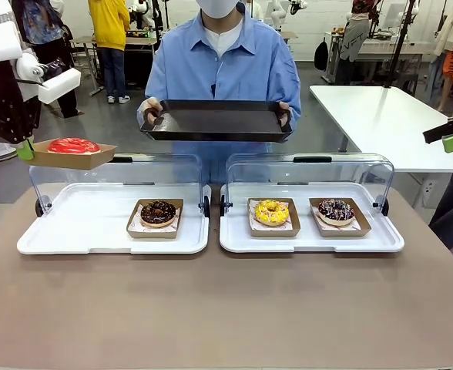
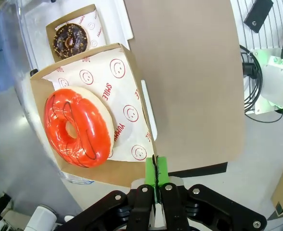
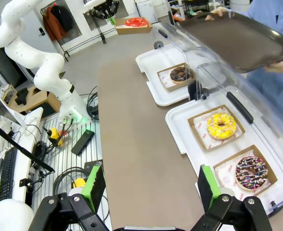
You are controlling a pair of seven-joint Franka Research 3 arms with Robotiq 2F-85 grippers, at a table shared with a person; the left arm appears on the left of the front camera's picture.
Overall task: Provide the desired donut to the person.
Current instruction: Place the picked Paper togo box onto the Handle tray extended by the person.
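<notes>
While fingers (image 2: 150,174) pinch donut box (image 1: 72,161), person (image 1: 219,65) holds tray (image 1: 215,122).

The green-padded fingers (image 2: 162,169) of the left gripper (image 2: 156,166) pinch a matt brown cardboard tray (image 2: 100,175) lined with printed white paper (image 2: 127,96), under a donut (image 2: 76,127) with glossy red glaze. Beyond the fingers (image 3: 96,180) of the right gripper (image 3: 150,167), 2 smooth white plastic trays (image 3: 176,130) with clear glossy lids (image 3: 218,77) sit on the matt brown counter (image 3: 132,144).

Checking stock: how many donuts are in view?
4: red donut in the box the left claw holds aloft; chocolate donut on the left tray; yellow donut and sprinkled donut on the right tray.
</notes>
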